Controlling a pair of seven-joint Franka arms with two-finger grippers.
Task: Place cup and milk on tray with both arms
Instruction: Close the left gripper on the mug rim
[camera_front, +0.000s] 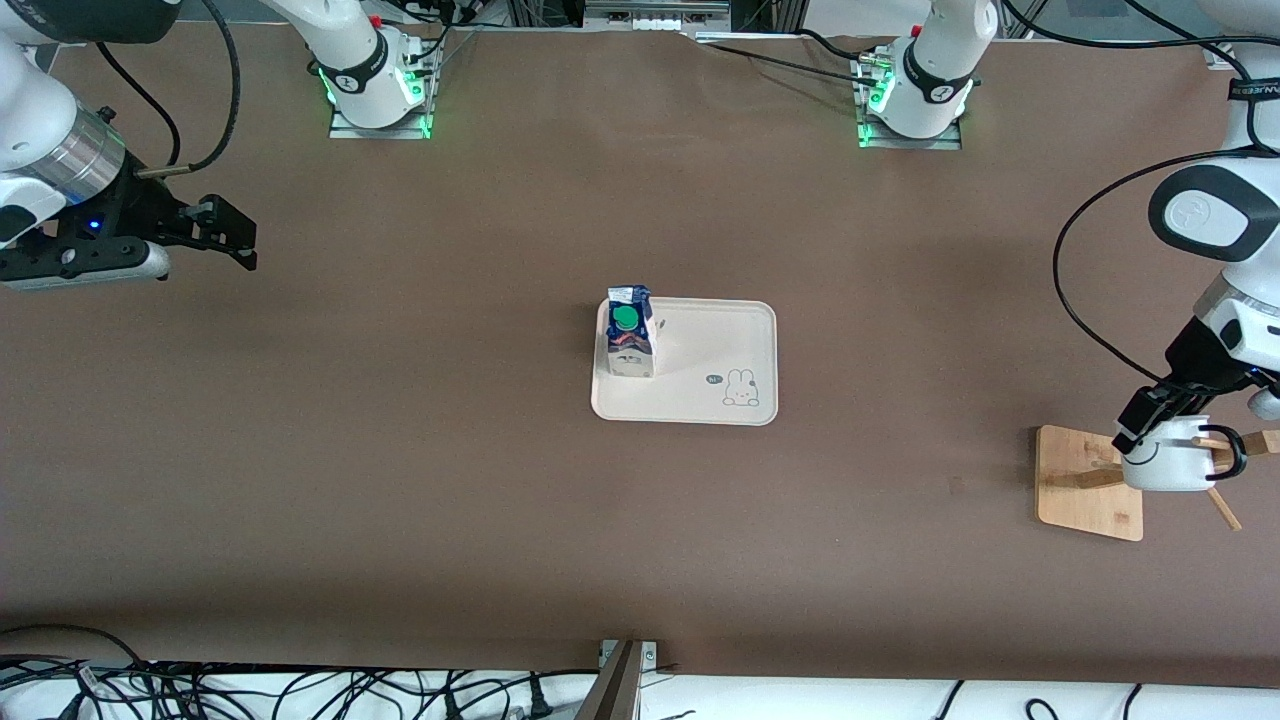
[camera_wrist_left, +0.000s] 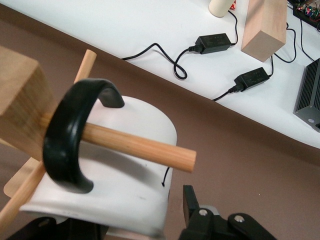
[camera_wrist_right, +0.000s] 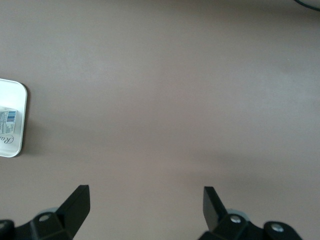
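Observation:
The milk, a blue and white carton with a green cap, stands upright on the cream tray, at the tray's end toward the right arm. The white cup hangs by its black handle on a peg of a wooden rack. My left gripper is open with its jaws on either side of the cup's wall, one inside the cup and one outside. One fingertip stands a small gap off the cup wall and the other is hidden. My right gripper is open and empty, up over bare table at the right arm's end.
The wooden rack base lies at the left arm's end of the table, with pegs sticking out around the cup. The tray's corner and the carton's label show in the right wrist view. Cables and power bricks lie off the table edge.

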